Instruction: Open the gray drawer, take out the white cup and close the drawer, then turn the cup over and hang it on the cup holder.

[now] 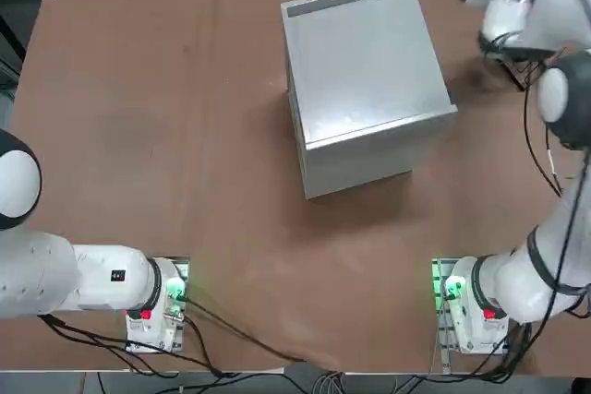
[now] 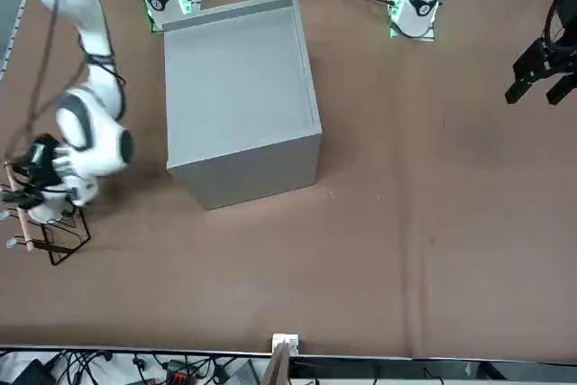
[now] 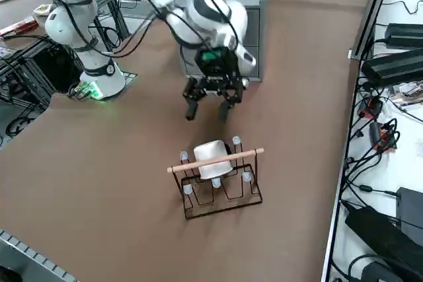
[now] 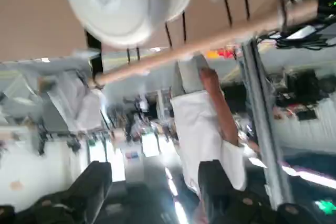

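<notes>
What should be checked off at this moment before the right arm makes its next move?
1. Small plain white cup hung upside down on the dark brown wire-frame cup holder with a wooden top bar: ok.
2. Right claw open with nothing held: ok.
3. Right claw apart from the cup and holder, hovering above the table between them and the cabinet: ok.
4. Drawer of the large gray metal cube cabinet shut, no wooden inner walls showing: ok.
5. Cup holder standing upright on the brown table: ok.
6. Cup seated firmly on its peg: cannot tell.
</notes>
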Controlling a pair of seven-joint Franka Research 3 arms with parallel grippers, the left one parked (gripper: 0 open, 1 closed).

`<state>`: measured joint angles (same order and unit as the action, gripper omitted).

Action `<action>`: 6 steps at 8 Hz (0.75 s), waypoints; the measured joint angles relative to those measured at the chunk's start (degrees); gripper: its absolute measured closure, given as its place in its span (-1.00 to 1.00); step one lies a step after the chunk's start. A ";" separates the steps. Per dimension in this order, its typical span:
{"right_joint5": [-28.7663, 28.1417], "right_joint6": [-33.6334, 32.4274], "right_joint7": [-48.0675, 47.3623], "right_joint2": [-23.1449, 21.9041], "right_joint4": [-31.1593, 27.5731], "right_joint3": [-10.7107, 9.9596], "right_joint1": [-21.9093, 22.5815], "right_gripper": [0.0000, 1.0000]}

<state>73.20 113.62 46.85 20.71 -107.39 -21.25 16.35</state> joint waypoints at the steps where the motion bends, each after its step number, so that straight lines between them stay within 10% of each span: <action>1: -7.94 0.70 6.83 -3.48 1.85 -0.04 -1.65 -1.00; 6: -40.69 -12.72 14.70 -6.81 20.00 -0.05 -3.50 -1.00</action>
<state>32.51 100.90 61.55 13.90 -87.39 -21.30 12.85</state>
